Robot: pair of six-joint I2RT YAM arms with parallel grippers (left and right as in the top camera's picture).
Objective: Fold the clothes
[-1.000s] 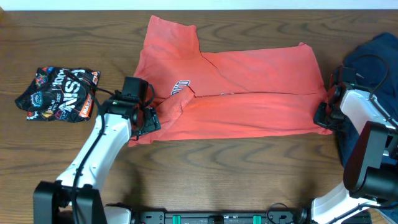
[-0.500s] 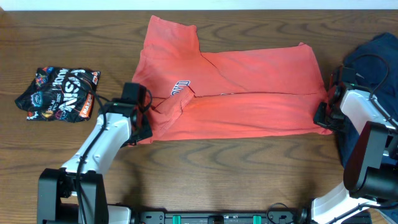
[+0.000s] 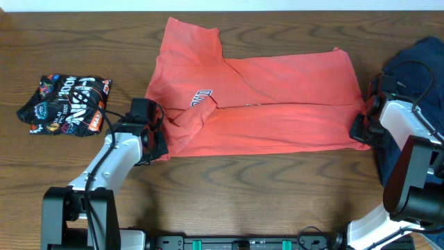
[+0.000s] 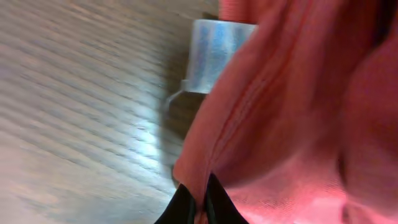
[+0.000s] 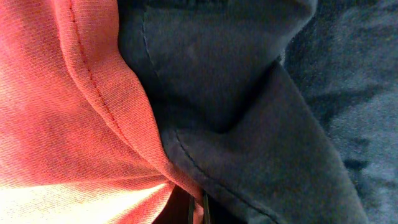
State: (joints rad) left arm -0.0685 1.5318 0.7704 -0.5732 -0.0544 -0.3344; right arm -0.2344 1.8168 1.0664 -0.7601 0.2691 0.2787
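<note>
The coral-red T-shirt [image 3: 270, 104] lies flat across the middle of the table, partly folded, with its chest print [image 3: 201, 98] showing near the left. My left gripper [image 3: 154, 142] sits at the shirt's lower left corner. In the left wrist view this gripper [image 4: 200, 208] is shut, with the red hem [image 4: 249, 137] pinched between its dark fingertips. My right gripper [image 3: 361, 129] is at the shirt's lower right corner. Seen from its own wrist, the right gripper [image 5: 198, 211] is shut on a thin fold of red fabric [image 5: 68, 124], and the navy garment [image 5: 261, 112] presses against it.
The dark navy garment [image 3: 416, 62] is heaped at the right edge, partly under my right arm. A small black bundle with white and orange lettering [image 3: 66, 104] lies at the far left. Bare wood [image 3: 263, 194] runs along the front of the table.
My left gripper came down onto the shirt's lower corner and closed on the hem. The right arm and the shirt have not moved.
</note>
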